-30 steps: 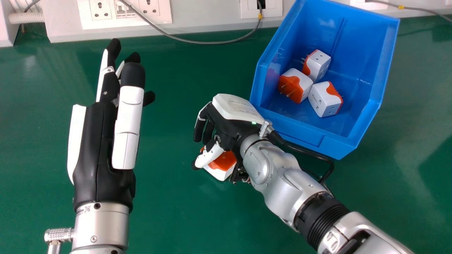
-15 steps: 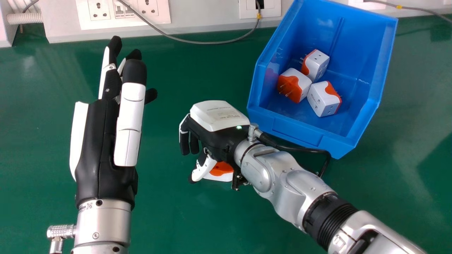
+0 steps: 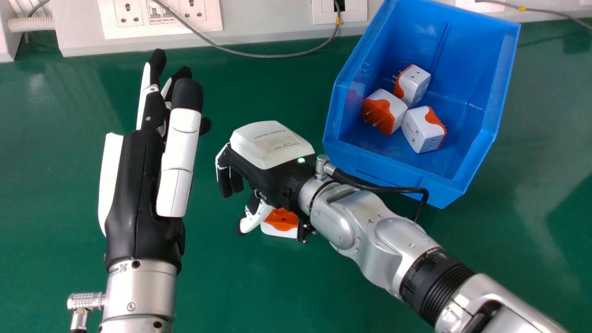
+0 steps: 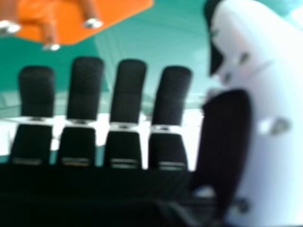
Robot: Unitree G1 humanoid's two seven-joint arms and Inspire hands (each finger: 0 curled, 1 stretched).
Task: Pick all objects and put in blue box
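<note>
Toward nine o'clock, my black-and-white right hand (image 3: 273, 145) has shifted, partly closed at the orange-and-white plastic adapter (image 3: 281, 221), eight o'clock from the blue plastic box (image 3: 388, 175). Likely light, stiff, slick: I'd pinch its white sides, avoiding the metal prongs (image 4: 92, 22). Left hand (image 3: 136, 194): open, nine o'clock.

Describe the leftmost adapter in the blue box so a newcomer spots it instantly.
On the green table, at the head view's right, stands the blue box. Inside, take the leftmost adapter. Its broad orange face with metal pins shows, whereas the rear adapter and the right adapter show mostly white.
</note>
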